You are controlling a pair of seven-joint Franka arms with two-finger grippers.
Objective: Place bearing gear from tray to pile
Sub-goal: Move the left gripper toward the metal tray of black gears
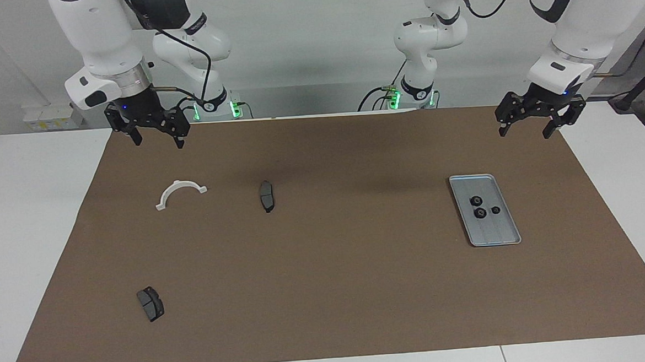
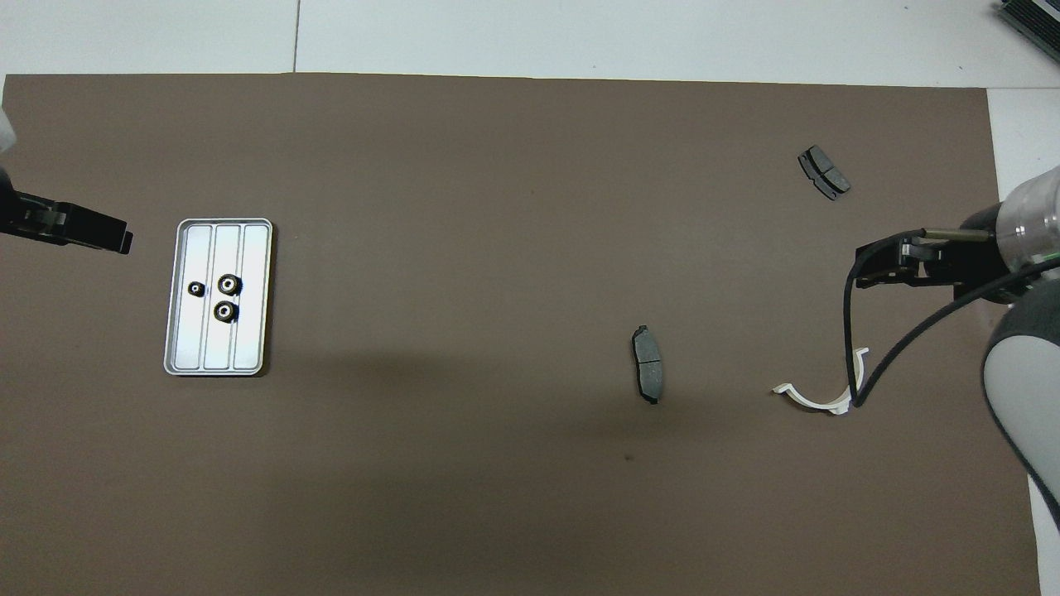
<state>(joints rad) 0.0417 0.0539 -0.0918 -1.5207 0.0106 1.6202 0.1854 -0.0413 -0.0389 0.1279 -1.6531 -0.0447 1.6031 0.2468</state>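
Gears (image 1: 479, 206) unlabelled in the tray (image 1: 502, 236); left claw (image 1: 529, 123) and right claw (image 1: 154, 135) spread, empty.

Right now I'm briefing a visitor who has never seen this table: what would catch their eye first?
Probably the shiny silver tray toward the left arm's end of the brown mat, with three small black bearing gears lying in it. Next, the white curved bracket toward the right arm's end, with two dark brake pads on the mat. The left gripper and right gripper both hang open and empty, waiting.
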